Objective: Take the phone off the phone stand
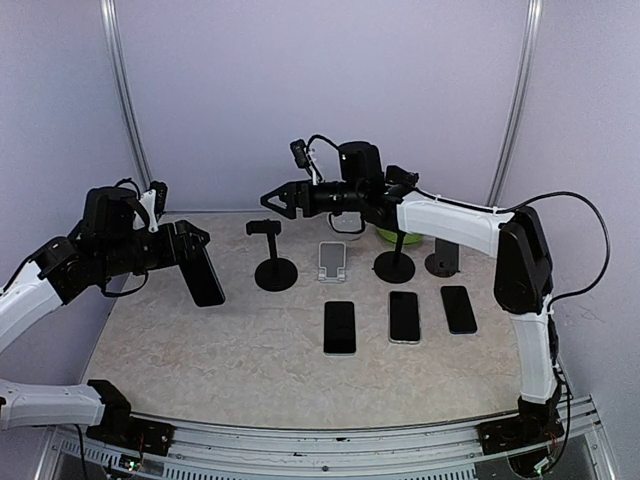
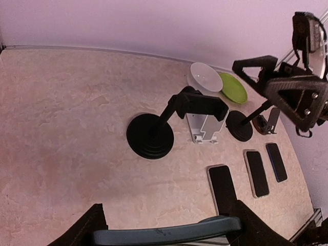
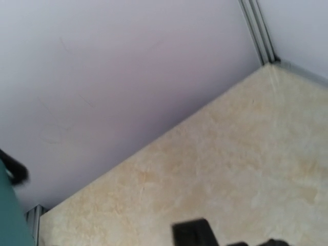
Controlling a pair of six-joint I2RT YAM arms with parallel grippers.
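Note:
My left gripper (image 1: 195,258) is shut on a dark phone (image 1: 206,277) and holds it in the air over the left of the table, well left of the black phone stand (image 1: 275,268). In the left wrist view the phone's edge (image 2: 164,231) lies across the bottom between my fingers (image 2: 84,230), and the stand (image 2: 151,134) with its empty clamp head (image 2: 201,103) stands beyond it. My right gripper (image 1: 280,197) is open and empty, raised above and behind the stand. It also shows in the left wrist view (image 2: 274,77). The right wrist view shows mostly wall and table.
A white stand (image 1: 333,262), a black round-base stand (image 1: 394,262) and a dark stand (image 1: 442,259) sit mid-table. Three phones (image 1: 340,327), (image 1: 404,316), (image 1: 459,309) lie flat in front of them. A white bowl (image 2: 206,77) and a green bowl (image 2: 233,87) sit at the back.

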